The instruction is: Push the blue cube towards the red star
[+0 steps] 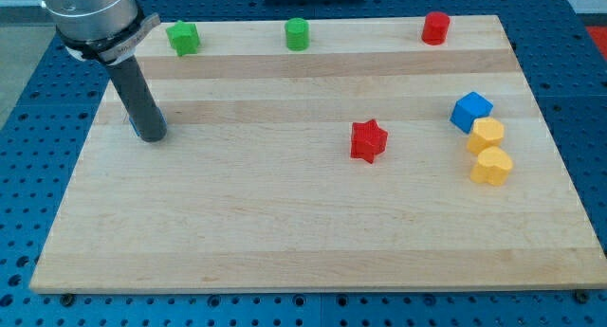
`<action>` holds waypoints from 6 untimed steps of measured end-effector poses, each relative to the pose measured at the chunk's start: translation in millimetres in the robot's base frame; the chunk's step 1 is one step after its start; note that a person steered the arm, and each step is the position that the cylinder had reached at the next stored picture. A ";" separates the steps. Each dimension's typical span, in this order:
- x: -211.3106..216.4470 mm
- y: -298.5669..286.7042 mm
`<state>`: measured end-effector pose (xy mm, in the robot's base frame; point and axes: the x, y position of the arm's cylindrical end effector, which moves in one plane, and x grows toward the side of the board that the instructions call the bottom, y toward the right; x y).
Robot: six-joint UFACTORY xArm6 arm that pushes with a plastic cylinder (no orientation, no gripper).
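Note:
The blue cube (470, 111) sits near the view's right edge of the wooden board (285, 232). The red star (368, 140) lies to its left, right of the board's middle. My tip (152, 133) rests on the board at the view's left, far from both blocks. The rod rises from it toward the view's top left. A blue block is right behind the tip, mostly hidden by the rod.
Two yellow blocks (487, 135) (492, 165) lie just below the blue cube, the upper one touching it. Along the board's top edge stand a green star-like block (183, 37), a green cylinder (298, 33) and a red cylinder (435, 27).

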<state>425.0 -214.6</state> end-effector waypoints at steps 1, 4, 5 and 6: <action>0.0 -0.9; 18.3 1.2; 63.7 12.8; 83.3 14.0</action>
